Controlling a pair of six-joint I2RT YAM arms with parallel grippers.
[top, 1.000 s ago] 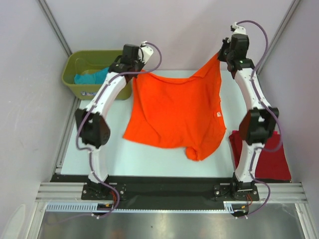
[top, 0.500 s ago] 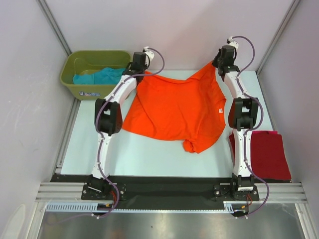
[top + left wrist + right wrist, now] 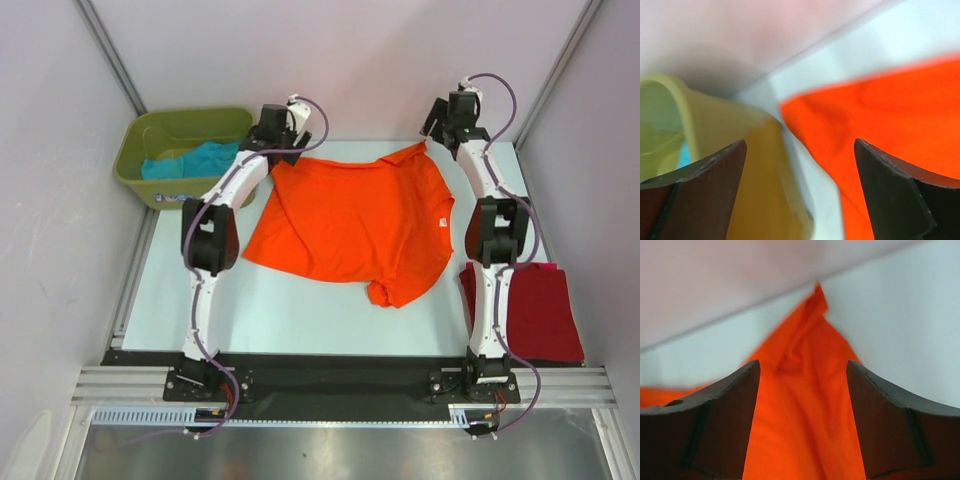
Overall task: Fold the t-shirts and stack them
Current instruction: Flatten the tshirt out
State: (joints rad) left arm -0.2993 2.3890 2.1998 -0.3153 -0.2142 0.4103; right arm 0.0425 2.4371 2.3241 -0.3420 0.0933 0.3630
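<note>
You are holding your left gripper (image 3: pixel 800 145) wide open, with nothing between its fingers, just over the far left corner of the orange t-shirt (image 3: pixel 350 220) and beside the olive-green bin (image 3: pixel 150 188). Your right gripper (image 3: pixel 802 365) is gaping too and gripping nothing. It is hovering over the shirt's far right corner, whose tip is pointing toward the far edge of the table (image 3: pixel 300 310). The orange t-shirt is lying spread across the middle of the table, bunching at its near right part. The dark red t-shirt (image 3: pixel 540 310) is lying folded at the near right corner. The teal t-shirt (image 3: pixel 185 160) is sitting in the bin at the far left corner.
</note>
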